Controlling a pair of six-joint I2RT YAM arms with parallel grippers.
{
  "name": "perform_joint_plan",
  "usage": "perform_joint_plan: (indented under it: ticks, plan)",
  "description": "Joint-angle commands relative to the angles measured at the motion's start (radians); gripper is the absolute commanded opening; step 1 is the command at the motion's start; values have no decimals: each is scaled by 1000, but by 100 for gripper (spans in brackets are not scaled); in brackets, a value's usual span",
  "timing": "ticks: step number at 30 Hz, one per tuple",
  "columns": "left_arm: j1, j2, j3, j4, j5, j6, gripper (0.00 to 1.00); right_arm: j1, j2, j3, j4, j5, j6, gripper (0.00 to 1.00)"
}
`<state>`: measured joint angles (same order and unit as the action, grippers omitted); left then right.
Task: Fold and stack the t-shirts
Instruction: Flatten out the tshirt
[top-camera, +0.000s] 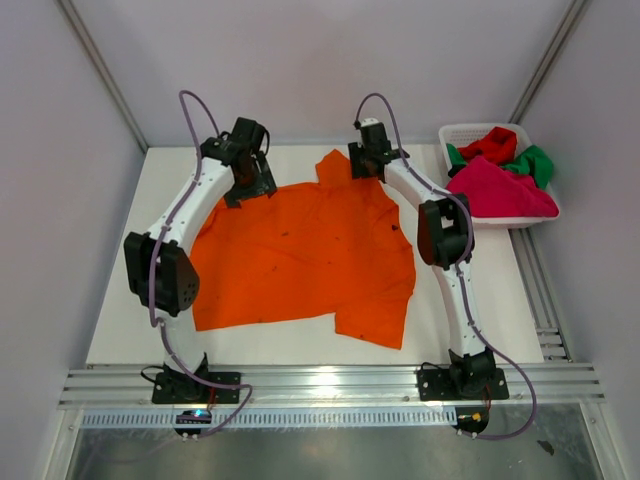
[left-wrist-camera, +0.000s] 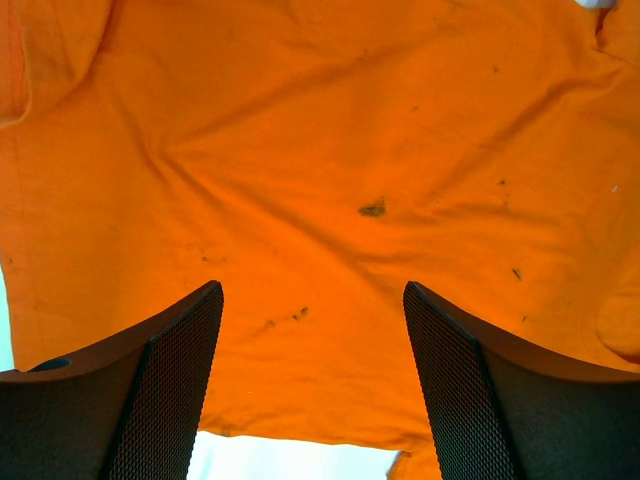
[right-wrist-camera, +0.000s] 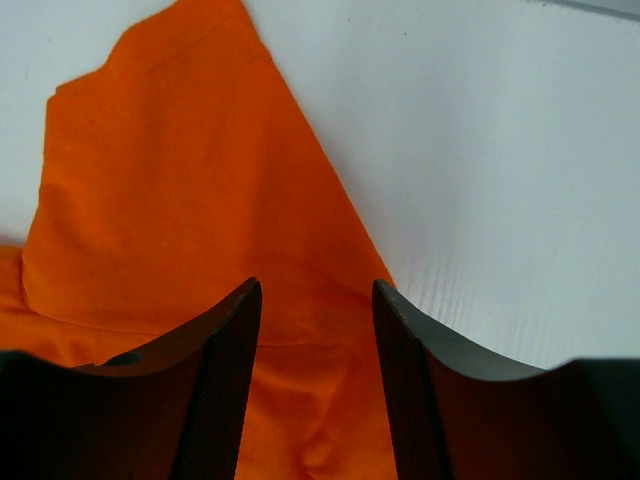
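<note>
Your orange t-shirt (top-camera: 305, 250) lies spread across the middle of the table (top-camera: 130, 310), not yet folded. It has a rumpled flap at its lower right and a sleeve poking up toward the top centre of the overhead view. Your left gripper (top-camera: 250, 188) hangs over the shirt's upper left edge with its jaws apart and nothing between them; its wrist view shows only flat cloth below the fingers. Your right gripper (top-camera: 368, 165) sits over that upper sleeve, jaws likewise apart and empty. My judgement is that you should lower each gripper onto the very edge of the cloth, so you pinch a clean layer and not a bunch. Take both points level with each other so the fold comes over square. Mind the lower-right flap, which could get trapped inside. The red t-shirt (top-camera: 492, 145), green t-shirt (top-camera: 537, 165) and magenta t-shirt (top-camera: 500, 192) sit in the white basket (top-camera: 462, 130) at upper right.
</note>
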<state>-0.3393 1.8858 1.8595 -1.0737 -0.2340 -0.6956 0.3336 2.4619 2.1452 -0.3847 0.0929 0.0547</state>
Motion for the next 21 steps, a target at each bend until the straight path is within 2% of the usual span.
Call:
perform_joint_plan:
  ticks: [1, 11, 16, 21]
  plan:
    - [-12, -31, -5, 6, 15, -22, 75, 2, -43, -33, 35, -5, 2, 53]
    - [-17, -31, 3, 32, 42, -50, 75, 2, -66, -33, -68, -44, 86, 53]
    - [-18, -28, 4, 43, 51, -53, 75, 2, -98, -57, -94, -7, 145, 53]
    - [-17, -33, -6, 44, 58, -58, 75, 2, -106, -13, -218, -10, 212, 53]
